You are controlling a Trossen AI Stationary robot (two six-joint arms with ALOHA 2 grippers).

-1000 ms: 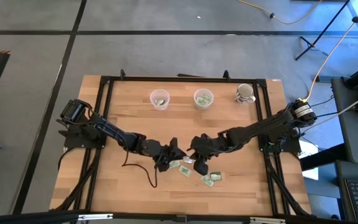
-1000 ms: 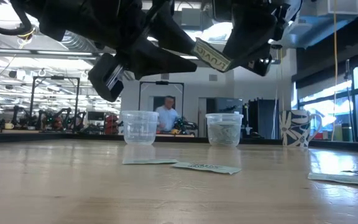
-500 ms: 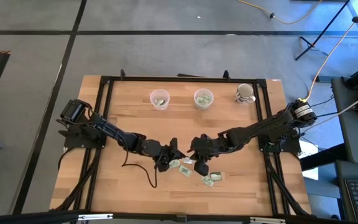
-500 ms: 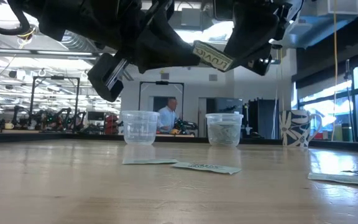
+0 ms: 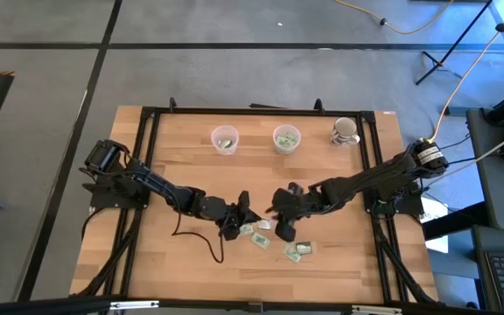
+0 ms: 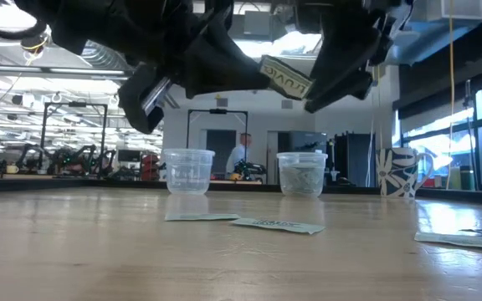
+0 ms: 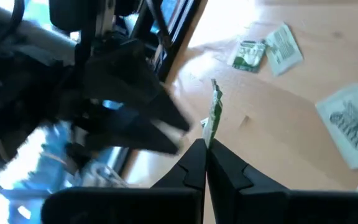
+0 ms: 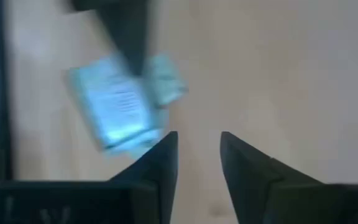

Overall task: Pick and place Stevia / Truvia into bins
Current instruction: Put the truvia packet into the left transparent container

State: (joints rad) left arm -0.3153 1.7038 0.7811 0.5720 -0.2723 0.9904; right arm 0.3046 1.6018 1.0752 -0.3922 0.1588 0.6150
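A pale green and white Stevia sachet (image 6: 284,77) hangs in the air over the table's middle, with my left gripper (image 6: 262,77) shut on it. In the left wrist view the sachet (image 7: 215,112) shows edge-on. My right gripper (image 8: 199,149) stands open close beside it, on the side toward the table's right edge, with nothing between its fingers. Several more sachets (image 5: 259,239) lie flat on the wood below and near the front. The two bins, clear cups (image 5: 225,138) (image 5: 286,138), stand upright at the far side, each with sachets inside. My left gripper pinches one end of the sachet (image 7: 211,135) between its two fingers. The fingers come nearly level from the table's left. The sachet sticks out past the fingertips toward my right gripper, slightly tilted, lifted clear of the table.
A white patterned mug (image 5: 345,131) stands at the far right beside the cups. A dark cable (image 5: 201,243) hangs above the wood near my left arm. A black frame (image 5: 147,175) borders the table. A person shows far off in the room behind (image 6: 243,153).
My left gripper has shut on the sachet's end while my right gripper still held it. My right gripper has then opened, let go and tipped a little away. The sachet has stayed in the air in nearly the same place.
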